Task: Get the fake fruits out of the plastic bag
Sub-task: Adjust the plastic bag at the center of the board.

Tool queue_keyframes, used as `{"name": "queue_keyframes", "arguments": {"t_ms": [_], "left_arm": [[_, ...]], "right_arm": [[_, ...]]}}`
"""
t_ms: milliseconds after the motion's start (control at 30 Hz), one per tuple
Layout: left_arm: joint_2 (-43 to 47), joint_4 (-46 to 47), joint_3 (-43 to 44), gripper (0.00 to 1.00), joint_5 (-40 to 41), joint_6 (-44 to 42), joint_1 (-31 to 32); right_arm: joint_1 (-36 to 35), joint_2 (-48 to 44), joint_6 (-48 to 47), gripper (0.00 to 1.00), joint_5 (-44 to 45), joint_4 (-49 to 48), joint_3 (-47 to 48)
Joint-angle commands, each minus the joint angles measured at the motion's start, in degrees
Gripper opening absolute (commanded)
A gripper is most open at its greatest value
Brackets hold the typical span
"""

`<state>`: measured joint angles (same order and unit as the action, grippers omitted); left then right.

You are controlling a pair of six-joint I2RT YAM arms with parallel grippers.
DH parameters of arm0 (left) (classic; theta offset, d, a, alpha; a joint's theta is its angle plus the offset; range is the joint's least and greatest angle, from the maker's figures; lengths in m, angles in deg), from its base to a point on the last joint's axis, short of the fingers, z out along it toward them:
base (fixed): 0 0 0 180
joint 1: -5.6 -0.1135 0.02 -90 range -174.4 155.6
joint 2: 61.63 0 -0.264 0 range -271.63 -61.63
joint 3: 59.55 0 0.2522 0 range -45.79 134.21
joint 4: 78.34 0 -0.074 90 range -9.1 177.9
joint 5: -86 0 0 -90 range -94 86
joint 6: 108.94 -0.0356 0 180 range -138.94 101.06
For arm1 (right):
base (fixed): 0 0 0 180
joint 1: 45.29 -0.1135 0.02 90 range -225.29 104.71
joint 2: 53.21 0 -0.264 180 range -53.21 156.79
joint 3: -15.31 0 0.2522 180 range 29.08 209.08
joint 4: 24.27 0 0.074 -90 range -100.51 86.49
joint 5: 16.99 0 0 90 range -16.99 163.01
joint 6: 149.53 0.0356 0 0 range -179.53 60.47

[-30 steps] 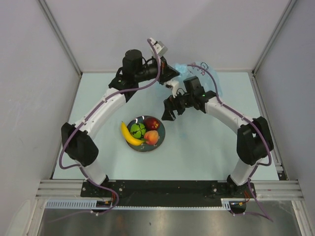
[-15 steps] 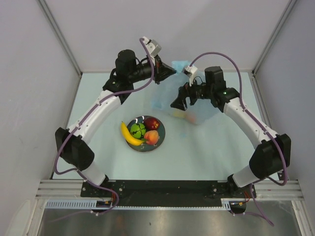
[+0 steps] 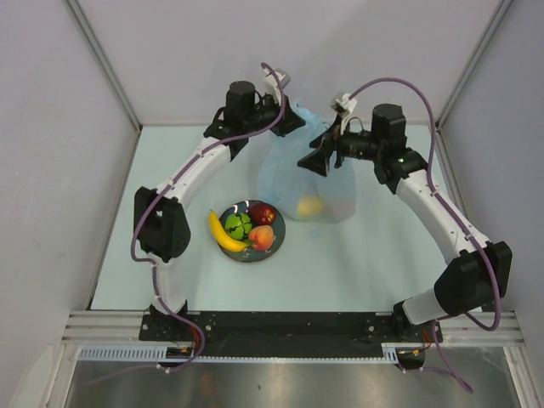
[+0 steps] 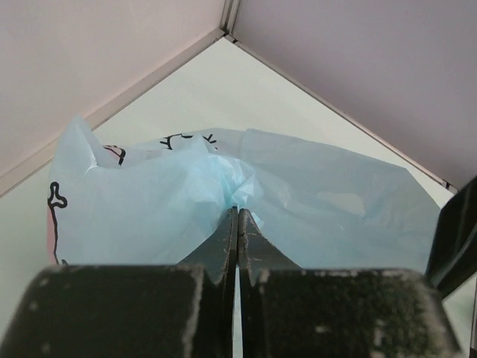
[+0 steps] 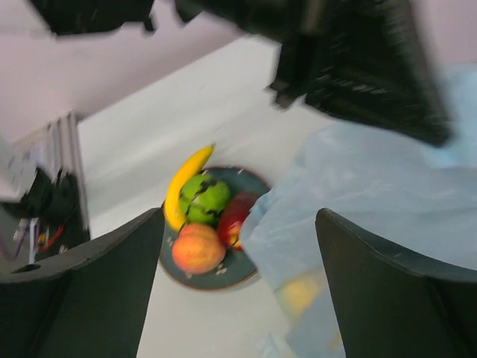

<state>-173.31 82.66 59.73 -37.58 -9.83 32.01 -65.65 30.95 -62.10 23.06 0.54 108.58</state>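
The light blue plastic bag (image 3: 306,174) hangs from my left gripper (image 3: 295,121), which is shut on its bunched top (image 4: 240,195) and holds it above the table. A yellow-orange fruit (image 3: 309,206) shows through the bag's bottom, also blurred in the right wrist view (image 5: 302,292). My right gripper (image 3: 311,163) is open and empty beside the bag's upper part. On the dark plate (image 3: 275,245) lie the banana (image 3: 223,233), green fruit (image 3: 237,224), dark red apple (image 3: 263,212) and peach (image 3: 261,237). The plate's fruits also show in the right wrist view: banana (image 5: 182,184), green fruit (image 5: 202,200), peach (image 5: 197,249).
White walls close the back and sides of the pale table (image 3: 170,212). The plate stands just left of the hanging bag. The back corner of the enclosure (image 4: 227,30) shows beyond the bag.
My left gripper has lowered the bag a little, and it hangs stretched. My right gripper has risen toward the bag's top. A yellow fruit has settled at the bag's bottom.
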Motion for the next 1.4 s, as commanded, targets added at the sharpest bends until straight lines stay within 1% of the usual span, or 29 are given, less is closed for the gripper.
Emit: {"name": "queue_keyframes", "arguments": {"t_ms": [0,33,67,133,200,233,300,400,500,600,633,700,767,800,867,900,933,967,1000,1033,1067,1100,1167,1267,1300,1333,1367], "left_arm": [[0.49,1.55,5.49,0.0,-1.48,1.71,-0.75],[0.93,1.2,5.49,0.0,-2.09,1.62,-1.01],[1.37,0.23,5.4,0.0,-2.62,1.53,-1.1],[2.86,-1.17,5.32,0.0,-5.16,1.1,-1.19],[4.01,-3.81,4.71,0.0,-6.92,0.92,-1.19],[5.84,-4.69,4.18,0.0,-8.33,0.74,-1.28],[8.04,-6.97,1.82,0.0,-9.22,0.13,-1.36],[12.61,-9.95,-1.96,0.0,-9.48,-1.1,-1.71],[17.01,-12.77,-5.74,0.0,-9.92,-2.68,-2.5],[20.79,-14.54,-8.91,0.0,-11.15,-4.44,-3.03],[21.41,-15.5,-9.36,0.0,-11.15,-5.23,-3.12],[22.9,-15.16,-10.5,0.0,-10.8,-6.11,-3.3],[23.26,-14.02,-10.59,0.0,-10.28,-6.03,-3.3],[22.91,-12.62,-9.9,0.0,-10.27,-5.94,-3.21],[21.42,-12.08,-7.7,0.0,-10.54,-6.11,-3.3],[19.5,-12.51,-4.21,0.0,-10.54,-6.72,-3.21],[18.52,-12.61,-2.26,0.0,-10.71,-7.08,-3.39],[17.56,-12.52,1.5,0.0,-10.71,-7.34,-3.47],[15.55,-11.65,3.36,0.0,-10.8,-7.43,-3.56],[14.39,-11.29,5.47,0.0,-10.98,-7.26,-3.74],[13.17,-11.03,9.67,0.0,-10.98,-7.08,-3.83],[12.02,-10.76,11.8,0.0,-11.24,-6.12,-3.83],[9.9,-10.5,16.28,0.0,-12.73,-5.15,-3.91],[11.57,-9.09,15.0,0.0,-14.49,-3.66,-3.83],[12.44,-9.87,14.2,0.0,-14.93,-4.09,-3.83],[13.32,-10.93,13.06,0.0,-15.37,-4.96,-3.83],[15.5,-12.07,10.44,0.0,-15.72,-6.28,-3.83]], "right_arm": [[5.41,-4.09,12.84,0.82,7.66,-15.87,1.18],[6.72,-3.92,15.29,0.71,9.68,-17.54,1.88],[7.08,-3.65,15.57,0.67,13.18,-17.99,2.32],[6.91,-1.64,13.57,0.58,16.1,-17.91,3.54],[7.0,1.25,13.29,0.56,18.31,-18.34,4.34],[6.83,2.75,11.81,0.51,20.66,-17.04,5.13],[5.95,6.78,10.22,0.49,23.05,-13.97,8.29],[5.86,10.22,8.89,0.41,25.25,-6.93,10.67],[5.77,12.78,8.46,0.4,25.62,-0.88,10.49],[5.07,14.71,8.02,0.39,20.18,2.21,9.89],[4.63,15.15,7.41,0.39,16.94,2.92,9.71],[1.84,16.03,3.56,0.39,16.73,6.77,9.44],[0.5,17.6,2.66,0.39,17.43,8.28,8.48],[-0.37,18.49,0.92,0.39,18.48,9.85,8.39],[-0.04,21.11,0.98,0.37,23.65,9.26,8.47],[0.67,21.83,1.16,0.33,26.2,7.34,8.82],[2.76,23.05,0.99,0.32,31.53,6.54,11.26],[3.91,25.24,0.55,0.32,34.54,5.83,12.85],[5.06,26.66,0.2,0.31,37.88,4.52,15.04],[7.76,27.54,-1.02,0.32,42.87,3.46,18.2],[8.75,28.42,-2.43,0.32,44.92,2.32,19.8],[9.72,29.65,-4.44,0.32,49.73,-0.13,20.86],[11.65,30.27,-7.71,0.32,54.24,-1.46,23.92],[13.41,27.21,-8.24,0.32,52.6,-1.47,23.6],[13.42,25.98,-8.16,0.33,50.59,-1.29,22.63],[13.24,22.66,-8.15,0.33,48.48,-0.94,21.67],[12.46,20.97,-8.33,0.34,47.15,-0.59,20.35]]}}
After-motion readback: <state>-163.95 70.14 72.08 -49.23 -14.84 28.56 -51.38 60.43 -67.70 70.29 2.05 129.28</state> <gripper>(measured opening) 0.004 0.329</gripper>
